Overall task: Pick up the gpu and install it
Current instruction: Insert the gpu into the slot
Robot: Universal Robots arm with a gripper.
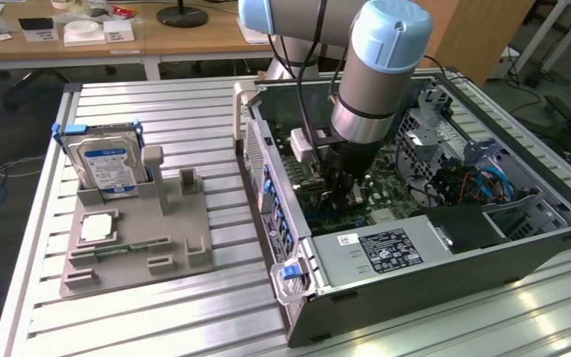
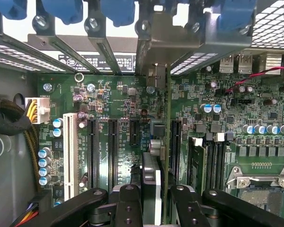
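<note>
My gripper (image 2: 154,208) is shut on the gpu (image 2: 155,184), which I see edge-on between the two black fingers (image 2: 128,205). The card stands upright over the green motherboard (image 2: 118,99), along a long black slot (image 2: 174,142). Its silver bracket end (image 2: 156,75) reaches the rear slot openings of the case. In the exterior view the arm reaches down into the open computer case (image 1: 523,253), with the gripper (image 1: 340,190) low over the board and the gpu's bracket (image 1: 302,145) showing beside it.
On the exterior view's left, a grey fixture (image 1: 181,245) holds a silver hard drive (image 1: 107,167) and a green memory stick (image 1: 117,249). Inside the case are the power supply (image 1: 385,249), blue cables (image 1: 489,182), memory slots (image 2: 213,156) and the CPU socket (image 2: 260,189).
</note>
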